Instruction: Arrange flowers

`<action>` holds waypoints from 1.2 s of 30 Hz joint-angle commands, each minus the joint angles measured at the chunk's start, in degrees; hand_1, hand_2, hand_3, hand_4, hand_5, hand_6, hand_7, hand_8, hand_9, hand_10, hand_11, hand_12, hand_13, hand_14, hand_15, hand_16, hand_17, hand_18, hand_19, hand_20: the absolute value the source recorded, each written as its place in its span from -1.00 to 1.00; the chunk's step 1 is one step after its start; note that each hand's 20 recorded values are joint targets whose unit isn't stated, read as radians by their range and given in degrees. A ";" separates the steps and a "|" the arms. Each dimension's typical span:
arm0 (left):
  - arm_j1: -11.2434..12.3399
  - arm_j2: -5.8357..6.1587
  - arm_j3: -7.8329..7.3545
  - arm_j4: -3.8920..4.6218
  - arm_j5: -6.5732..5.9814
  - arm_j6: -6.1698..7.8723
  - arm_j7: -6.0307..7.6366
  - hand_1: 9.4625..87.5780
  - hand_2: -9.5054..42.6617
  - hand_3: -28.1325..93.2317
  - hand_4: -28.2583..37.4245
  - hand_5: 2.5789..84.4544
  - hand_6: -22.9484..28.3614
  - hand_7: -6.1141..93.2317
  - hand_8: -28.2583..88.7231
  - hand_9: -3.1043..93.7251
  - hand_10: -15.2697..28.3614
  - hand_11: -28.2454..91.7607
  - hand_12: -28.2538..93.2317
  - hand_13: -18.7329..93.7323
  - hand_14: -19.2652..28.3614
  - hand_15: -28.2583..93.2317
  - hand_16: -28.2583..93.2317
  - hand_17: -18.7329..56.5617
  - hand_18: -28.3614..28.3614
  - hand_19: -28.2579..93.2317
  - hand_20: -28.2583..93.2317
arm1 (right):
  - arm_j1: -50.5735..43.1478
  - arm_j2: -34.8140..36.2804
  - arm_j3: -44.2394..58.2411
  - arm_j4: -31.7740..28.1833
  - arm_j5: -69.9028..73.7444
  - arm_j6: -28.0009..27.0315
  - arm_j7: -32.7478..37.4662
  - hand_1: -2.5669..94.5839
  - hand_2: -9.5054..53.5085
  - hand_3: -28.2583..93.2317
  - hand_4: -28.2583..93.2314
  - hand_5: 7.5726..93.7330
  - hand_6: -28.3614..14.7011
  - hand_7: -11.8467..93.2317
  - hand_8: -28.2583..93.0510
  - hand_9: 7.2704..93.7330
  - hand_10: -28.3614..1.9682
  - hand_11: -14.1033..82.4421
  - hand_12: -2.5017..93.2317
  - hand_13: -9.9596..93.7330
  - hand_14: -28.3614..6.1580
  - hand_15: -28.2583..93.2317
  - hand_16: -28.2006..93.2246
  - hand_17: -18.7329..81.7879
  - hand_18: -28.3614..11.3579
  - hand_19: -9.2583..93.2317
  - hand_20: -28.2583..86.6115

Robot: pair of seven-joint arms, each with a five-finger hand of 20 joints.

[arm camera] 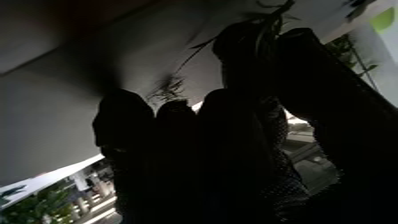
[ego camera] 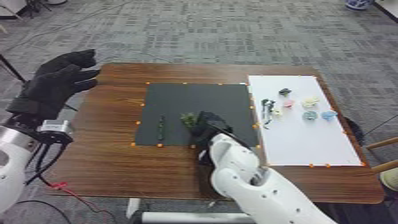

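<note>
Right robot hand (ego camera: pixel 207 128) pinches a leafy green stem (ego camera: pixel 188 119) over a black mat (ego camera: pixel 195 95), where uneven grip could twist it.

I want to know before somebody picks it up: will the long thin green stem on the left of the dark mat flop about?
The green stem lies nearly straight, so it may be fairly stiff. Being so thin, it's probably light.
</note>
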 commanded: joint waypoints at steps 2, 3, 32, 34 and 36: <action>-6.08 3.47 3.46 1.22 -0.40 -1.73 -0.60 -0.53 -0.92 0.59 -0.94 -0.45 -0.01 -0.38 -0.72 -0.53 0.21 -0.09 -0.34 -0.43 0.41 0.18 -0.70 -0.70 0.72 0.14 -0.44 | -0.95 -3.28 -0.43 3.23 0.46 -2.90 1.16 -0.25 -1.00 0.97 -0.69 0.68 0.30 0.19 -0.07 0.91 0.42 0.73 0.31 0.86 0.20 0.97 0.14 0.35 -0.75 1.00 0.37; -6.58 3.70 3.76 1.26 -0.38 -1.78 -0.52 -0.52 -0.92 0.59 -0.95 -0.45 -0.01 -0.38 -0.72 -0.53 0.20 -0.09 -0.34 -0.43 0.41 0.18 -0.69 -0.70 0.72 0.14 -0.44 | -0.79 -3.23 -0.54 3.10 0.53 -2.97 1.15 -0.25 -1.00 0.97 -0.69 0.69 0.30 0.18 -0.07 0.92 0.42 0.73 0.31 0.86 0.20 0.97 0.14 0.35 -0.75 1.00 0.37; -7.06 2.44 5.21 0.85 -0.33 -1.82 -0.38 -0.53 -0.93 0.59 -0.94 -0.44 -0.01 -0.39 -0.72 -0.53 0.21 -0.09 -0.34 -0.43 0.41 0.18 -0.69 -0.70 0.72 0.14 -0.44 | -2.87 -3.93 3.02 1.66 -0.81 -13.38 1.09 -0.45 -0.96 0.83 -0.82 0.60 0.31 0.23 -0.44 0.89 0.48 0.67 0.30 0.86 0.29 0.92 0.16 0.37 -0.72 1.00 0.34; -6.85 2.45 5.18 0.81 -0.51 -1.57 -0.21 -0.53 -0.93 0.59 -0.94 -0.44 -0.01 -0.39 -0.72 -0.53 0.21 -0.09 -0.34 -0.43 0.41 0.18 -0.69 -0.70 0.72 0.14 -0.44 | -2.56 -3.64 3.15 0.97 -1.73 -15.13 1.29 -0.49 -0.98 0.81 -0.85 0.61 0.30 0.28 -0.66 0.89 0.48 0.66 0.30 0.86 0.30 0.92 0.16 0.37 -0.72 1.00 0.34; -6.43 2.37 4.80 0.65 -0.34 -1.60 -0.30 -0.53 -0.93 0.59 -0.94 -0.44 -0.01 -0.39 -0.72 -0.53 0.21 -0.09 -0.34 -0.43 0.41 0.18 -0.69 -0.70 0.72 0.14 -0.44 | -2.68 -3.56 3.97 0.20 -1.42 -15.71 0.95 -0.51 -1.00 0.79 -0.89 0.62 0.30 0.29 -0.68 0.89 0.48 0.66 0.30 0.86 0.30 0.92 0.16 0.38 -0.71 1.00 0.34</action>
